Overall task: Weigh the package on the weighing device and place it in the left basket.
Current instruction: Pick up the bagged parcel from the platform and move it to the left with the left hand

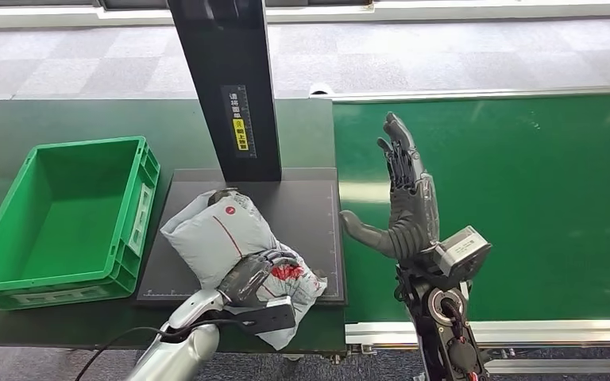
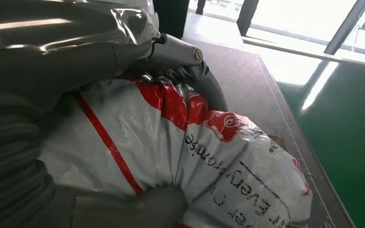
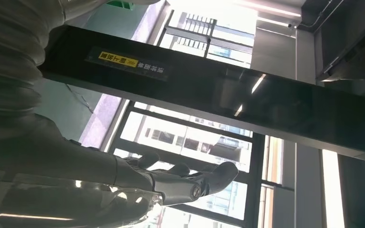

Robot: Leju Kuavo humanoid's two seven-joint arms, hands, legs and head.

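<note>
Now the grey-white plastic mailer package with red stripes and black print (image 1: 222,234) lies on the flat black square weighing platform (image 1: 306,210), just in front of its tall black upright column (image 1: 230,79), and the robot's left hand (image 1: 260,274) grips the package around its middle, fingers wrapped over the crumpled plastic. Beside the platform's right edge, the right hand (image 1: 405,202) stands upright over the green conveyor belt (image 1: 524,198), fingers spread and holding nothing. Left of the platform sits the green plastic crate basket (image 1: 139,198) on the dark green table (image 1: 63,119).
</note>
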